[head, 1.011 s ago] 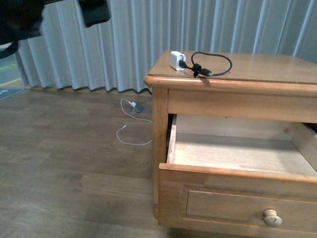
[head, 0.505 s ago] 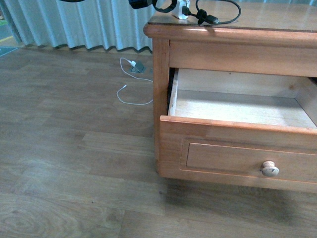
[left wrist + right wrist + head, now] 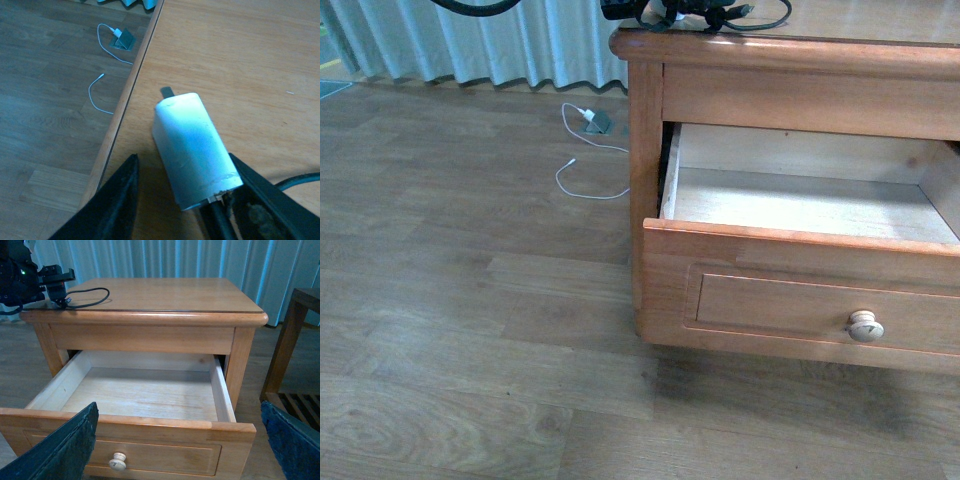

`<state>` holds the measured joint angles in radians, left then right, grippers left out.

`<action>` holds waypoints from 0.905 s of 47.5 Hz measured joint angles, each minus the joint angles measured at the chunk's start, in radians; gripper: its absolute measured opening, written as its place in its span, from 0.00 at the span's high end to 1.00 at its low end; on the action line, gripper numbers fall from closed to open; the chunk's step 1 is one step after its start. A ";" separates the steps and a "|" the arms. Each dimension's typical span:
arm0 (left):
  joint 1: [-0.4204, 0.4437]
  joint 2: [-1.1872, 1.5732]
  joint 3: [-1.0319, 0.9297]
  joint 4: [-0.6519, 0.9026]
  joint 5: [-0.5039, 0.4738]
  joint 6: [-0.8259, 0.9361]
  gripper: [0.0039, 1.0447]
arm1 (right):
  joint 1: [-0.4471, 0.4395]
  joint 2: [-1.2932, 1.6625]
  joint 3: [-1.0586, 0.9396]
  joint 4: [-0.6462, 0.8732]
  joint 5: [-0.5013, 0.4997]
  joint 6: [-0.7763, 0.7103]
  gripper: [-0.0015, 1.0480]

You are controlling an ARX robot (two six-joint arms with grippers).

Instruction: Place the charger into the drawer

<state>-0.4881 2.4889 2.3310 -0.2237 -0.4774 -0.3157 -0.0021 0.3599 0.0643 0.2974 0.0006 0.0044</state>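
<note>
The charger (image 3: 192,150), a white cube with a black cable, lies on the cabinet top near its left edge. My left gripper (image 3: 184,161) is open with its jaws on either side of the white cube, one finger (image 3: 116,202) toward the cabinet edge. In the front view only the gripper (image 3: 640,8) and the cable loop (image 3: 765,17) show at the top edge. The drawer (image 3: 800,300) is pulled out, with a pale knob (image 3: 865,325) and a bare light wood interior (image 3: 145,395). My right gripper (image 3: 178,409) is open and empty in front of the drawer.
A thin white cable with a small plug (image 3: 582,150) lies on the wooden floor left of the cabinet, by a grey floor socket (image 3: 598,122). A dark wooden stand (image 3: 295,340) is to the cabinet's right. Grey curtains hang behind.
My left gripper has moved from the upper left across to the cabinet top and now straddles the charger. The front view has dropped lower.
</note>
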 joint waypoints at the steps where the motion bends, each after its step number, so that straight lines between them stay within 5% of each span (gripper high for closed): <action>1: 0.000 0.000 0.000 0.000 0.001 -0.001 0.58 | 0.000 0.000 0.000 0.000 0.000 0.000 0.08; 9: 0.000 -0.002 -0.011 0.014 0.002 -0.005 0.78 | 0.000 0.000 0.000 0.000 0.000 0.000 0.08; 21: -0.003 -0.098 -0.185 0.128 0.042 -0.012 0.78 | 0.000 0.000 0.000 0.000 0.000 0.000 0.08; 43: -0.069 -0.565 -0.809 0.432 0.208 -0.003 0.78 | 0.000 0.000 0.000 0.000 0.000 0.000 0.08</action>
<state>-0.5575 1.9240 1.5223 0.2085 -0.2695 -0.3191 -0.0021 0.3595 0.0643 0.2974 0.0006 0.0044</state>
